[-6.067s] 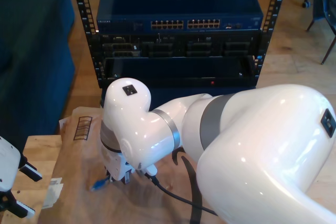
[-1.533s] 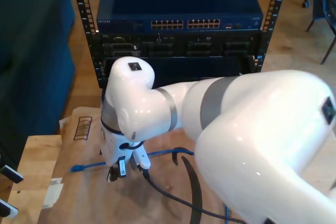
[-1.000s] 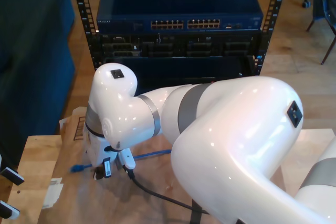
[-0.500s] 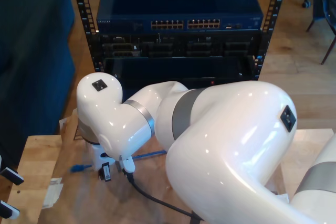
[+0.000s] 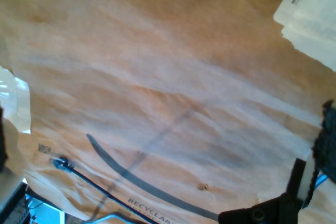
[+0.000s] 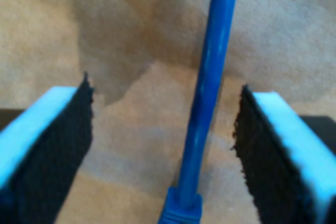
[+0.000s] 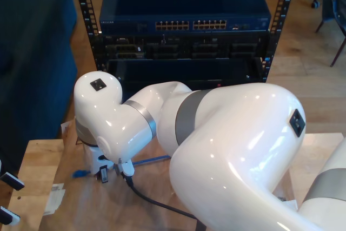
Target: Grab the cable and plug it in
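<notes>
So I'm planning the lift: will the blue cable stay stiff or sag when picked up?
Likely floppy: the cable is thin and long, trailing across the brown paper. It looks light. The plug end would probably droop unless my second claw, open astride it, grips close behind.

The cable (image 7: 154, 159) is a thin, bright-blue ethernet lead lying flat on the brown paper that covers the desk (image 7: 35, 160), running across it with its plug end (image 7: 81, 173) pointing toward the desk's edge at the exterior view's left. In the second wrist view the cable (image 6: 210, 87) is a straight blue cord meeting its thicker blue plug boot (image 6: 181, 211). In the first wrist view its end (image 5: 62, 164) rests on the paper, the cord trailing away from it.
</notes>
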`<state>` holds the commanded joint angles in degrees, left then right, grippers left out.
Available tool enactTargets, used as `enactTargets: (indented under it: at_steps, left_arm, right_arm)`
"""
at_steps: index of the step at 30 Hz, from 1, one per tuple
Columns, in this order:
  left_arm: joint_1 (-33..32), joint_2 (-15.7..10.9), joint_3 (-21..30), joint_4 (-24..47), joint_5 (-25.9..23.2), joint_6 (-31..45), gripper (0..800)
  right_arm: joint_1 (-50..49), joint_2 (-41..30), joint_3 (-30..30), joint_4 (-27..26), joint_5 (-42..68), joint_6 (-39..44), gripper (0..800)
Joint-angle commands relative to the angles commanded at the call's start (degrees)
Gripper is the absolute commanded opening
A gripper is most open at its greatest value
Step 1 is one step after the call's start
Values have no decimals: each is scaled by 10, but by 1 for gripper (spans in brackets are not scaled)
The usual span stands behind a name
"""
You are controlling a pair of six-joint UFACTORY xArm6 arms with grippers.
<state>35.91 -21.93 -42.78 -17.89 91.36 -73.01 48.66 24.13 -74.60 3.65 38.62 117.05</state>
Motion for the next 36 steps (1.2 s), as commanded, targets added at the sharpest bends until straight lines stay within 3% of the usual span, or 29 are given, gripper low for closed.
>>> enactTargets:
  at_steps: [4, 8, 9, 11, 14, 19, 30, 33, 36]
  left_arm:
    - [0, 0, 0, 0, 0, 0, 800]
    - [0, 0, 0, 0, -1, 0, 800]
    - [0, 0, 0, 0, -1, 0, 800]
    - [0, 0, 1, 0, -6, 0, 800]
    - [0, 0, 2, -1, -12, 0, 800]
    - [0, 0, 4, -1, -13, 0, 800]
    - [-23, 4, 5, -4, -10, -6, 800]
    - [-38, 3, 1, -33, -9, -8, 800]
    - [-66, 3, -5, -66, -8, -18, 800]
  right_arm:
    - [0, 1, 0, 1, 0, 0, 342]
    - [0, 3, 0, 1, 0, 0, 250]
    - [0, 3, 0, 1, 0, 0, 216]
    - [0, 2, 1, 1, 0, 1, 62]
    - [6, 1, 2, 4, 1, 1, 2]
    - [5, -17, 11, 6, 17, -1, 1]
    - [-167, -196, 166, 39, 37, -18, 0]
    - [-195, -248, 204, 76, 45, -57, 0]
    - [-244, -282, 213, 149, 119, -114, 0]
